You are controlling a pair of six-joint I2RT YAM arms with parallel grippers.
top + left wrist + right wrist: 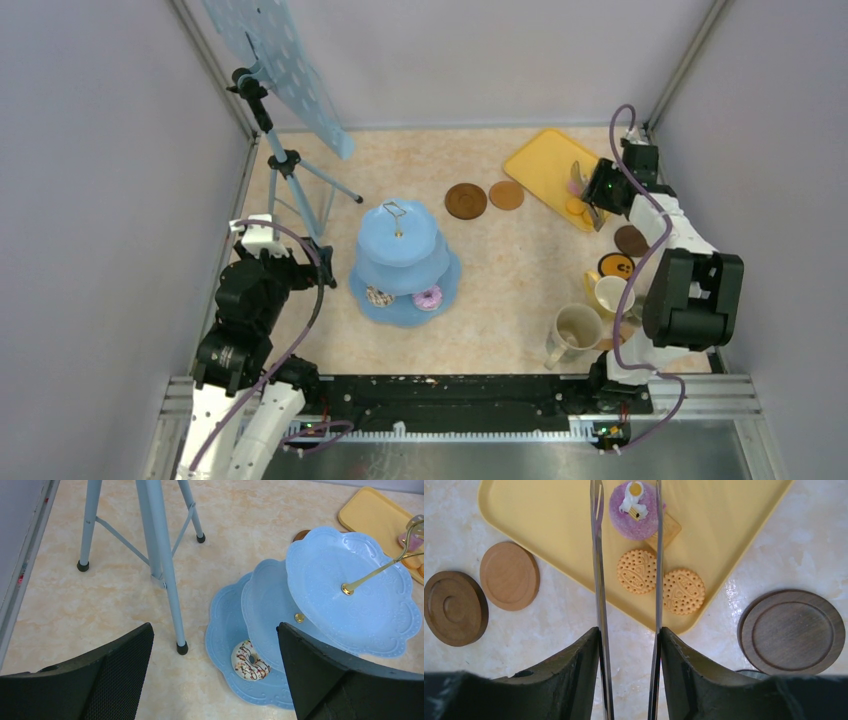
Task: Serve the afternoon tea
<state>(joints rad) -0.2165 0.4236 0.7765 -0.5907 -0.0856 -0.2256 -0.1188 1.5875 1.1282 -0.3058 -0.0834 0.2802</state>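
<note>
My right gripper (629, 635) is shut on the metal tongs (597, 580), above the near edge of the yellow tray (549, 520). The tongs' two arms stand apart on either side of a purple cupcake (634, 510) on the tray. Two round orange biscuits (637, 571) (683, 591) lie beside it. The blue three-tier stand (404, 262) carries a white donut (251, 661) and a pink donut (429, 297) on its bottom tier. My left gripper (214, 630) is open and empty, left of the stand. A beige mug (577, 328) and a yellow mug (610, 295) stand by the right arm.
Two brown coasters (465, 200) (506, 194) lie left of the tray, and another coaster (792, 631) lies right of it. A light blue tripod (285, 170) with a perforated panel stands at the back left, one foot near the stand.
</note>
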